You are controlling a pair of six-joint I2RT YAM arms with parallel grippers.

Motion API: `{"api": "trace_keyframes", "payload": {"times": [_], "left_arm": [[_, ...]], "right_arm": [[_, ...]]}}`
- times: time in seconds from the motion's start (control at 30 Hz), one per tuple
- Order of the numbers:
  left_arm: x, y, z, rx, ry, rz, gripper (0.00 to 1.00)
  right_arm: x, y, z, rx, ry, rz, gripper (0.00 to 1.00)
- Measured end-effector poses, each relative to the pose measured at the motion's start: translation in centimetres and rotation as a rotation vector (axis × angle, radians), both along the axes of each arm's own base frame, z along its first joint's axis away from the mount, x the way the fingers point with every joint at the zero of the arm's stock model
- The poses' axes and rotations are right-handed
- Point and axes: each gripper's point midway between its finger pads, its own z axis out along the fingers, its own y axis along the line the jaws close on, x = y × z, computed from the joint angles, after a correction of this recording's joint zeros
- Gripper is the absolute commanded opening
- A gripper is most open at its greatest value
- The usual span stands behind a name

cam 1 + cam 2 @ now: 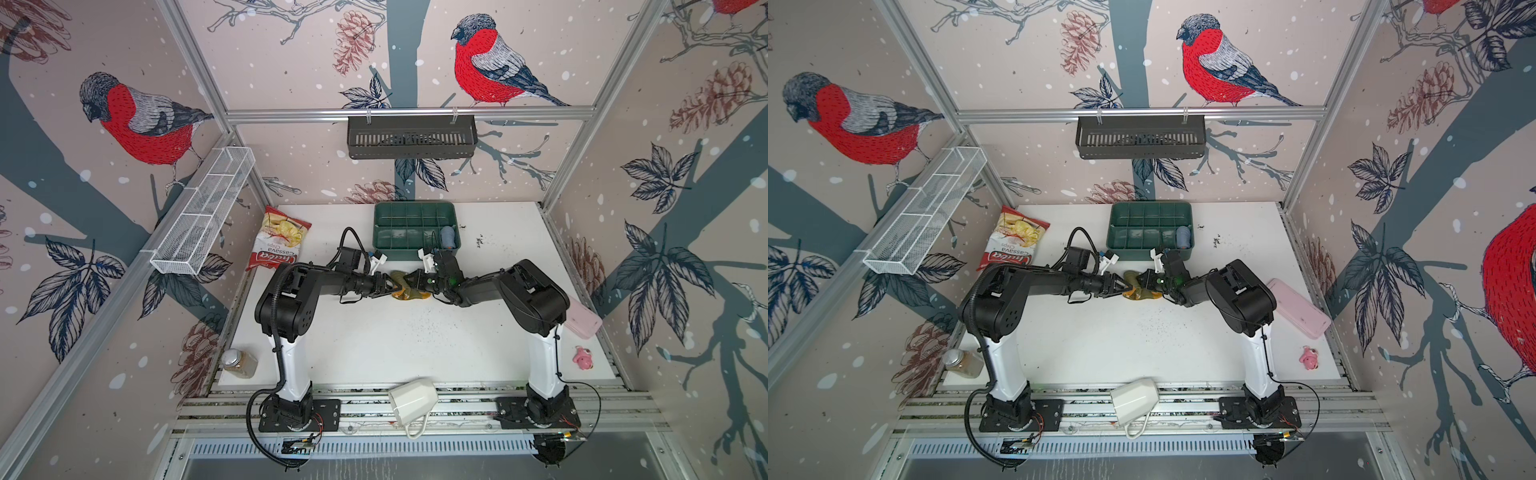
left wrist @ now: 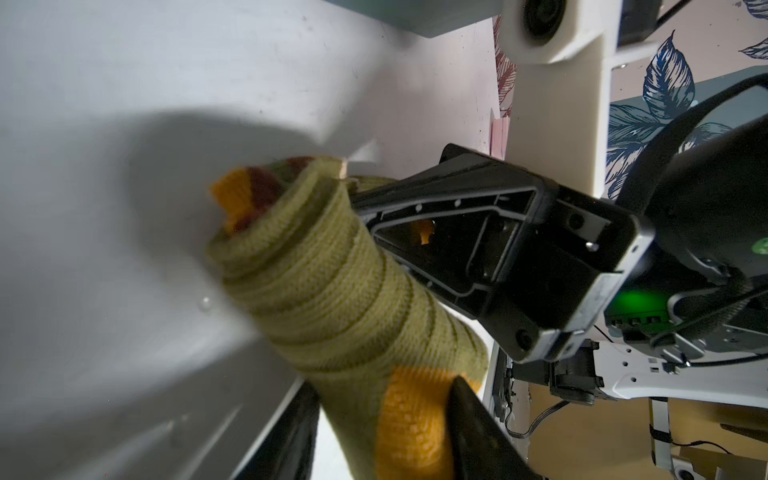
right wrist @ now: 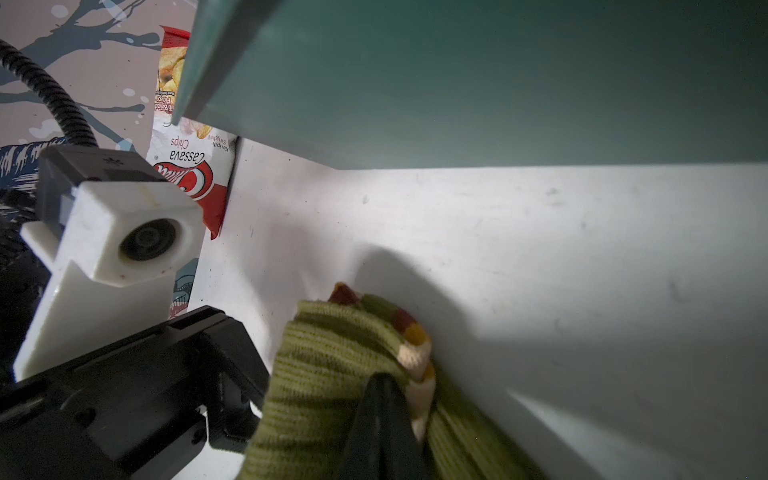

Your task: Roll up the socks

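Starting at the front rail: the white mug (image 1: 413, 401) lying on its side is well clear of the action, so no worry there.

Mid-table (image 1: 374, 340) is where it gets dicey. The socks (image 1: 409, 293) sit there as a part-wound roll between both arms. The right gripper (image 1: 412, 279) is pinched tight on the striped cuff end. The left gripper (image 1: 387, 286) has its jaws partly apart astride the mustard end, with one finger on the knit and a sliver of table showing beside the other.

My worry is that the wraps look loose and skewed in the left wrist view. If the left jaws catch only the outer layer, or the right one tugs, the roll could telescope and unwind. The two grippers are also nearly nose to nose, so a bump seems possible.

Further back, the green tray (image 1: 415, 204) with the blue-grey sock roll (image 1: 447, 236) is just beyond, so a wide swing might clip its wall.
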Motion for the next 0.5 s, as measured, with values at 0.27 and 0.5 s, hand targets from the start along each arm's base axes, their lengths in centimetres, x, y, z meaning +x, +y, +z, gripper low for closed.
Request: {"api": "trace_keyframes", "payload": {"times": [0.27, 0.5], "left_arm": [[1.2, -0.3, 0.3, 0.002, 0.006, 0.005, 0.00], [1.8, -0.9, -0.1, 0.141, -0.020, -0.030, 0.00]], "right_arm": [[0.0, 0.0, 0.0, -0.009, -0.008, -0.011, 0.06], [0.0, -0.4, 0.1, -0.021, -0.011, -0.029, 0.07]]}}
